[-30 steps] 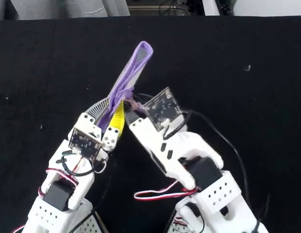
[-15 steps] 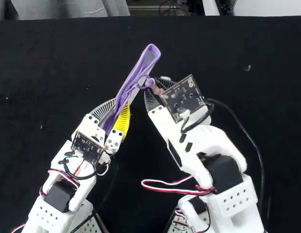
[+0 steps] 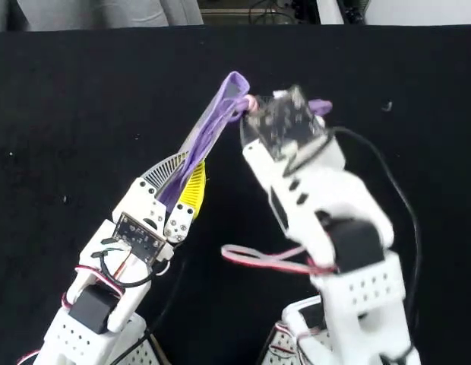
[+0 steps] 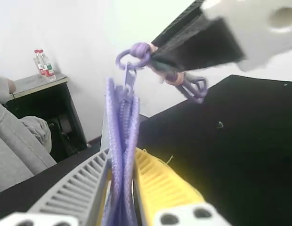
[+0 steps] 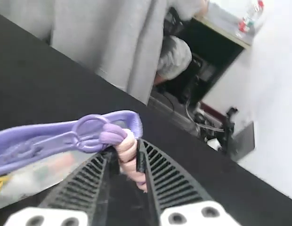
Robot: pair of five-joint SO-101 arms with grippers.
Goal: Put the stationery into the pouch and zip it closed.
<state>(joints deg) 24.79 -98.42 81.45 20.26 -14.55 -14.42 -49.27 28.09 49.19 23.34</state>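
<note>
A purple pouch [image 3: 209, 133] is held up off the black table, edge-on and slanting away. My left gripper [image 3: 182, 173] is shut on its near end, between a grey finger and a yellow finger [image 4: 160, 181]. In the left wrist view the pouch [image 4: 120, 136] rises from between these fingers. At the pouch's far tip my right gripper [image 3: 254, 106] is shut on the pink and purple zipper pull [image 5: 123, 140]. In the right wrist view some stationery [image 5: 47, 172] shows through the pouch's clear side. The slider ring [image 4: 135, 51] sits at the pouch's top end.
The black table [image 3: 387, 91] stretches wide on both sides of the arms. Its far edge [image 3: 83, 27] meets grey cloth and furniture beyond. Red and white cables [image 3: 258, 258] hang between the two arm bases.
My right gripper has travelled away along the pouch's top edge to its far tip, drawing the zipper pull with it. The left gripper keeps its hold; the pouch has swung slightly right.
</note>
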